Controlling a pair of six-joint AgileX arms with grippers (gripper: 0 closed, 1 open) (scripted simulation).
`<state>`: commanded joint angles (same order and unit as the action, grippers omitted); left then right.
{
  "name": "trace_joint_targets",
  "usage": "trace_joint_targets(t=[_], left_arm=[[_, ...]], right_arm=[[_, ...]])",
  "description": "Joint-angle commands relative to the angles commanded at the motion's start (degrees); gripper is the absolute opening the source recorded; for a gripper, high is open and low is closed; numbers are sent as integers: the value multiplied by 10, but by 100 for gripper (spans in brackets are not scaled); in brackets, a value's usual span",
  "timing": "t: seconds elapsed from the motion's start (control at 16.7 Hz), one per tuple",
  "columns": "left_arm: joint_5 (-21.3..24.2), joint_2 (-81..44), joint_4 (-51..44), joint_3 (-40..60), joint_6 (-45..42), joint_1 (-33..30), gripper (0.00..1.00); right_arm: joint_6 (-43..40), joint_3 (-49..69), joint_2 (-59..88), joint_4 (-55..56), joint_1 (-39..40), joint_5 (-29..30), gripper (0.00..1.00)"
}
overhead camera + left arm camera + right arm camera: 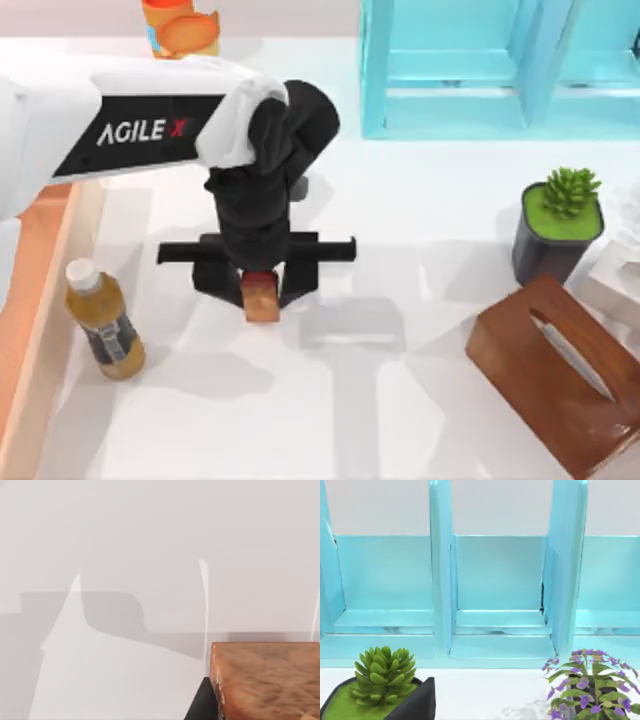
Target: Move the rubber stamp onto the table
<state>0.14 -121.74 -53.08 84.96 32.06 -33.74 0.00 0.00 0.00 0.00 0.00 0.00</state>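
Note:
The rubber stamp [262, 300], a small tan-brown wooden block with a dark red top, is held upright between the black fingers of my left gripper [261, 287], which is shut on it. It stands on the white table [400, 230] left of the middle, and its shadow falls to the right of it. In the left wrist view the stamp's wooden body [265, 680] sits close up beside one dark finger [201, 705], with the table [150, 540] beyond.
An amber bottle [103, 325] with a white cap stands by the orange-brown tray [40, 290] at the left edge. A wooden tissue box [560, 375] and a potted succulent [560, 225] are at the right. The light-blue shelf [480, 70] is at the back.

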Motion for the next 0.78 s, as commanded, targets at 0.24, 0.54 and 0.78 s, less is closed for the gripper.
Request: trace_joint_targets(t=[0.24,0.54,0.78], left_arm=[[0,0,0,0,0,0,60],[0,0,0,0,0,0,98],[0,0,0,0,0,0,100]], right_arm=[[0,0,0,0,0,0,100],[0,0,0,0,0,0,100],[0,0,0,0,0,0,100]])
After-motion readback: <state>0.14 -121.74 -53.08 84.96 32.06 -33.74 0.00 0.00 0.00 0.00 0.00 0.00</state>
